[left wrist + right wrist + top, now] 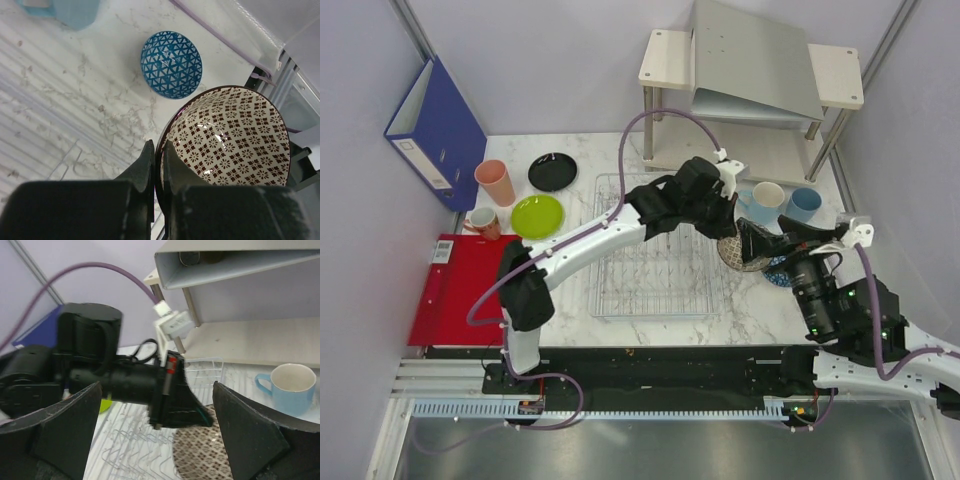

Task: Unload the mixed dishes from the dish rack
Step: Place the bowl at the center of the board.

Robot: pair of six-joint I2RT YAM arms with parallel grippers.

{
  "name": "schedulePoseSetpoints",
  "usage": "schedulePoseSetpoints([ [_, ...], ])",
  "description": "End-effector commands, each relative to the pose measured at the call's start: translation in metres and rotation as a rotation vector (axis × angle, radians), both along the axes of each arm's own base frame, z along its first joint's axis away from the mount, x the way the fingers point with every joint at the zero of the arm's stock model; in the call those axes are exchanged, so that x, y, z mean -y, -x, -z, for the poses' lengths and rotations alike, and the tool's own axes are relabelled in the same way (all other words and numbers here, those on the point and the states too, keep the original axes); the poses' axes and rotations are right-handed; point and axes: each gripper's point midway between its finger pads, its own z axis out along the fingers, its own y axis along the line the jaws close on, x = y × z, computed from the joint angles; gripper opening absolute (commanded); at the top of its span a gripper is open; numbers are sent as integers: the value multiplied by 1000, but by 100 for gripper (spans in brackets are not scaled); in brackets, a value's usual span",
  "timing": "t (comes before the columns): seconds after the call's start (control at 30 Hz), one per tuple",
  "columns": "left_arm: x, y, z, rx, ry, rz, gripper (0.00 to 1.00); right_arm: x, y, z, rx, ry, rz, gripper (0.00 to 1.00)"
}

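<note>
Precariously pinching the brown bowl (230, 142) by its rim with left fingers (146, 167); could slip onto the blue bowl (171, 64). Right fingers (250, 435) wide, empty.

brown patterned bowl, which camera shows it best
Left wrist: the brown patterned bowl is large and sharp there, its rim pinched in the left gripper. Top external shows only part of it, right of the dish rack. Right wrist shows a blurred piece at its bottom edge.
</note>
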Motion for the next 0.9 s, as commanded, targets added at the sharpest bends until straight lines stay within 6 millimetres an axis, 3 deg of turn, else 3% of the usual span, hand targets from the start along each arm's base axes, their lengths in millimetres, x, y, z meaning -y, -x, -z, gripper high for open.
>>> schedulePoseSetpoints([
  [0.0, 47, -16, -21, 39, 134, 58, 2, 9, 14, -24, 64, -149, -96, 98],
  [0.23, 82, -28, -1, 52, 206, 78, 2, 13, 27, -42, 131, -192, -183, 98],
  [0.43, 107, -34, 12, 89, 258, 100, 2, 0, 28, -38, 137, -159, -217, 98],
  [0.63, 131, -43, 10, 139, 273, 99, 2, -6, 28, -33, 134, -146, -231, 98],
  [0.77, 142, -43, 38, 104, 249, 100, 2, -4, 28, -30, 132, -151, -226, 98],
  [0.87, 149, -41, 47, 97, 244, 104, 2, -2, 28, -28, 133, -153, -223, 98],
])
